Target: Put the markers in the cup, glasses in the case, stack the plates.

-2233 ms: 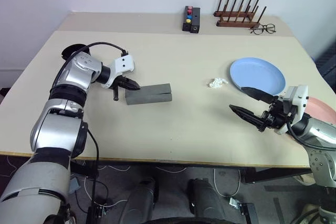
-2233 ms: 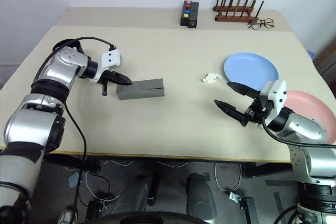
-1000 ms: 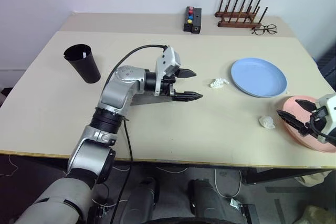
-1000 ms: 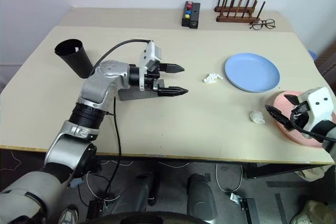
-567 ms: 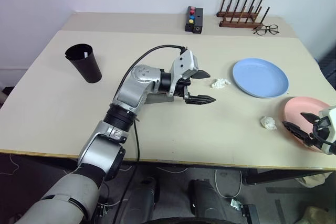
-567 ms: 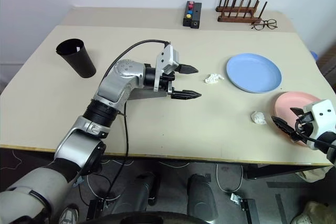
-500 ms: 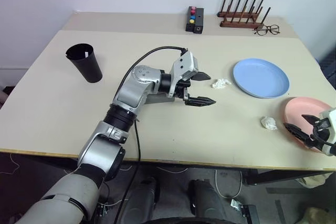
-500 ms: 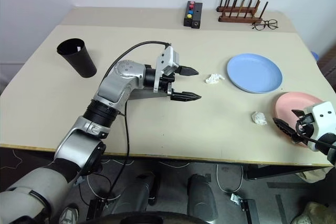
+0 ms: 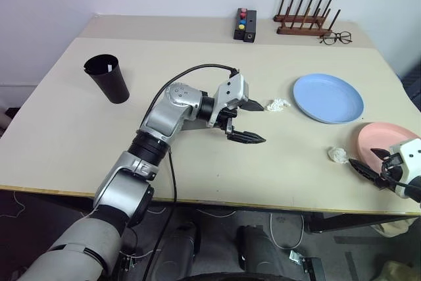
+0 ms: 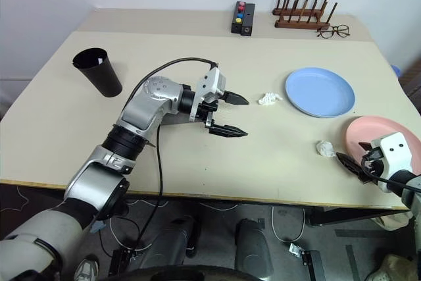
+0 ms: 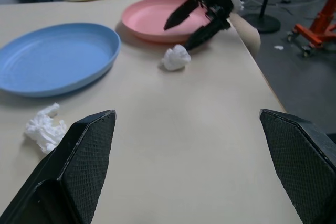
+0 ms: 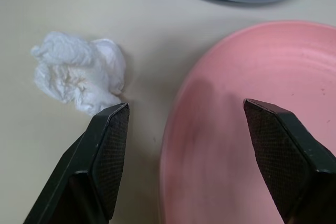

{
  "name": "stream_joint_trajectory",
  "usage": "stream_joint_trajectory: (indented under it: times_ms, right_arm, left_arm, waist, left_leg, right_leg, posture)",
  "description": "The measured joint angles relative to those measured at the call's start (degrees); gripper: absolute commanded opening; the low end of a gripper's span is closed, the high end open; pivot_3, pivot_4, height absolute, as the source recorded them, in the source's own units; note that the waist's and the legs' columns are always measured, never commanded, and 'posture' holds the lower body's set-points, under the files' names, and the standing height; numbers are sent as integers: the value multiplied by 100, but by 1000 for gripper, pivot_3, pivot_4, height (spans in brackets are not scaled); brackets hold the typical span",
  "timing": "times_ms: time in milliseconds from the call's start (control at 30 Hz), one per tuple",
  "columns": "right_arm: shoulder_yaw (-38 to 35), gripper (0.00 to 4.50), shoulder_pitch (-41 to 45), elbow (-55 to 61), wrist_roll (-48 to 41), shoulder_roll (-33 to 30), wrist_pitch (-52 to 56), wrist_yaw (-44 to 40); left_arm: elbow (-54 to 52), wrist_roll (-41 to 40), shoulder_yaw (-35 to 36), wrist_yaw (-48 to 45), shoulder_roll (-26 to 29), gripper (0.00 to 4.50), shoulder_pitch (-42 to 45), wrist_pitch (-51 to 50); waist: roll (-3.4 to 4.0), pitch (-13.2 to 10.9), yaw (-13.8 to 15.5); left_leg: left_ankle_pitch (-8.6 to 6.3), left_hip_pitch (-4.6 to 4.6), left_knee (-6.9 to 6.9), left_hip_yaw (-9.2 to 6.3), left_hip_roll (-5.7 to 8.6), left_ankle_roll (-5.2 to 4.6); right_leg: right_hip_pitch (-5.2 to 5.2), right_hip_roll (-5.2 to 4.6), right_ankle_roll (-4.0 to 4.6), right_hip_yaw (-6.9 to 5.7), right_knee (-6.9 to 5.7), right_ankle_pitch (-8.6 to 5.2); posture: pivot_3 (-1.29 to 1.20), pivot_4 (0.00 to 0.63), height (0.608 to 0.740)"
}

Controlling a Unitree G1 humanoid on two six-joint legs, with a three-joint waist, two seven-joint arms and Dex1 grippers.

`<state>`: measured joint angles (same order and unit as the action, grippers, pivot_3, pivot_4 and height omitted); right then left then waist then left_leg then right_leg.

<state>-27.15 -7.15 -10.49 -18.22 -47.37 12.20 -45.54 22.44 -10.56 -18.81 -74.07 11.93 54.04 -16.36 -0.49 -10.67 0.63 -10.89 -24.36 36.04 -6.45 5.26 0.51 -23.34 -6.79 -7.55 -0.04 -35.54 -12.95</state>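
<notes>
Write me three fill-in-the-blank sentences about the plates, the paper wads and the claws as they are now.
1. The right claw hangs open over the rim of the ______ plate.
2. The left claw is open and holds ______.
3. A crumpled paper wad lies beside the pink plate, and another lies next to the ______ plate.

Missing words: pink; nothing; blue

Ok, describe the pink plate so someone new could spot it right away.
Look at the table's right front corner. The round salmon pink plate lies there, close to the edge, nearer than the light blue plate; the white wad lies just left of it.
</notes>
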Motion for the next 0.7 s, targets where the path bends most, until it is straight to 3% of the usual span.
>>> stream_joint_trajectory:
  times_ms: [67, 167, 333, 700]
  right_arm:
    - [0, 3530, 0, 0, 4, 61, -36, 34]
    - [6, 2668, -38, 2, 10, 148, -59, 75]
    - [12, 42, -94, 21, 104, 151, -105, 154]
    - [24, 14, 265, 16, 395, 134, -291, 533]
  left_arm:
    - [0, 7, -53, -68, 13, 4476, 0, 34]
    - [0, 10, -75, -93, 25, 4500, 0, 52]
    - [0, 11, -87, -102, 29, 4500, 0, 57]
    - [184, 14, -61, 78, -19, 4500, 8, 218]
  waist:
    - [0, 0, 2]
    - [1, 0, 2]
    - [1, 0, -1]
    - [3, 0, -5]
  left_leg:
    - [0, 0, 0, 0, 0, 0]
    - [0, 0, 0, 0, 0, 0]
    - [0, 0, 0, 0, 0, 0]
    - [0, 1, 0, 0, -1, 0]
  right_leg:
    - [0, 0, 0, 0, 0, 0]
    - [0, 0, 0, 0, 0, 0]
    - [0, 0, 0, 0, 1, 0]
    - [3, 1, -2, 0, 7, -2]
  posture:
    - [0, 150, 740]
    - [0, 150, 740]
    - [0, 150, 740]
    - [0, 150, 740]
